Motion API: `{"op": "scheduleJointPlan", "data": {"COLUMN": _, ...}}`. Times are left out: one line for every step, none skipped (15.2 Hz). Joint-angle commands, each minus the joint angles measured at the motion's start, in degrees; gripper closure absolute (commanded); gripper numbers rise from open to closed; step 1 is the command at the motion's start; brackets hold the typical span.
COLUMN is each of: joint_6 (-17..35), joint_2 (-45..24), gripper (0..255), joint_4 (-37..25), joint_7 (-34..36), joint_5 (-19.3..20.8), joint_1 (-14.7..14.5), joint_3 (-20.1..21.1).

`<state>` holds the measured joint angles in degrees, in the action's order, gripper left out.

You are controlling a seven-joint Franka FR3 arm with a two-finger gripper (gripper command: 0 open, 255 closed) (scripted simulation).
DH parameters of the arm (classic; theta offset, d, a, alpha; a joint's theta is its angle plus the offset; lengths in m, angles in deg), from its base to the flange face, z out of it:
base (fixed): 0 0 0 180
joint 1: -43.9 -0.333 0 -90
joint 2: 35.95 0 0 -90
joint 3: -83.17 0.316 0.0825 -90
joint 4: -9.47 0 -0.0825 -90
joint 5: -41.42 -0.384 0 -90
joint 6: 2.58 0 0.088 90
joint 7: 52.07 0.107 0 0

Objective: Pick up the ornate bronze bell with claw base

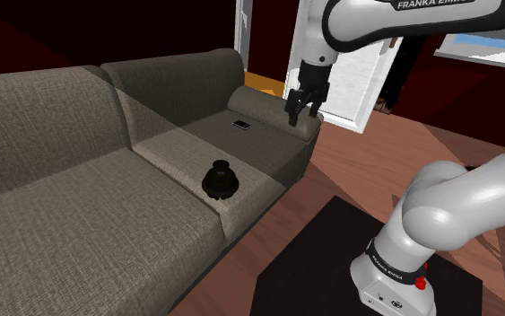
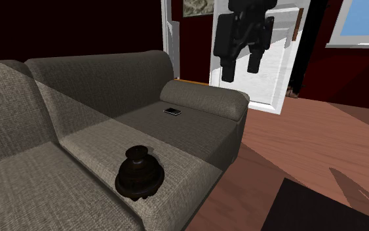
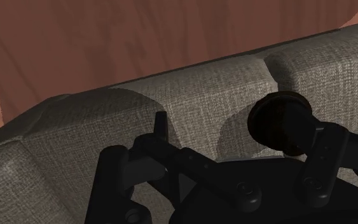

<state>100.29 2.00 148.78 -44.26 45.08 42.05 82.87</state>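
- Right up close, the robot's smooth white arm point(image 1: 448, 211) curves up from its stand point(image 1: 392, 287), which sits on a flat black mat point(image 1: 304, 269).
- Its black gripper point(image 1: 300, 115) hangs in the air over the sofa's round armrest point(image 1: 273, 108). The two fingers stand apart, with nothing between them.
- The bell point(image 1: 220, 178) sits upright on the sofa seat, near the front edge and well apart from the gripper. It looks very dark brown, almost black. It has a fat round bottom, a thin neck and a small round top.
- In the wrist view, the bell is a dark round blob on the cushion, just past one finger.
- The sofa point(image 1: 62, 197) is grey-brown, and its rough woven cloth shows the threads. Its cushions are big and puffy with soft corners.
- A small flat dark phone point(image 1: 241, 124) with a pale rim lies on the seat, between the bell and the armrest.
- The floor point(image 1: 376, 162) is reddish-brown wood with streaks.
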Motion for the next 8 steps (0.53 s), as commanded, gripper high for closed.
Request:
{"op": "scheduleJointPlan", "data": {"joint_6": 3.3, "joint_2": -3.3, "gripper": 0, "joint_4": 0.1, "joint_7": 1.8, "joint_5": -0.9, "joint_1": -0.7, "joint_3": 1.2}}
{"op": "scheduleJointPlan", "data": {"joint_6": 4.8, "joint_2": -5.1, "gripper": 0, "joint_4": -0.1, "joint_7": 2.5, "joint_5": -1.2, "joint_1": -0.9, "joint_3": 1.7}}
{"op": "scheduleJointPlan", "data": {"joint_6": 6.3, "joint_2": -7.0, "gripper": 0, "joint_4": -0.4, "joint_7": 3.2, "joint_5": -1.6, "joint_1": -1.2, "joint_3": 2.2}}
{"op": "scheduleJointPlan", "data": {"joint_6": 7.7, "joint_2": -8.9, "gripper": 0, "joint_4": -0.8, "joint_7": 4.0, "joint_5": -1.9, "joint_1": -1.4, "joint_3": 2.7}}
{"op": "scheduleJointPlan", "data": {"joint_6": 9.1, "joint_2": -10.8, "gripper": 0, "joint_4": -1.2, "joint_7": 4.7, "joint_5": -2.1, "joint_1": -1.7, "joint_3": 3.2}}
{"op": "scheduleJointPlan", "data": {"joint_6": 10.4, "joint_2": -12.8, "gripper": 0, "joint_4": -1.8, "joint_7": 5.4, "joint_5": -2.4, "joint_1": -1.9, "joint_3": 3.7}}
{"op": "scheduleJointPlan", "data": {"joint_6": 11.7, "joint_2": -14.7, "gripper": 0, "joint_4": -2.4, "joint_7": 6.1, "joint_5": -2.6, "joint_1": -2.1, "joint_3": 4.2}}
{"op": "scheduleJointPlan", "data": {"joint_6": 13.0, "joint_2": -16.8, "gripper": 0, "joint_4": -3.1, "joint_7": 6.8, "joint_5": -2.7, "joint_1": -2.3, "joint_3": 4.7}}
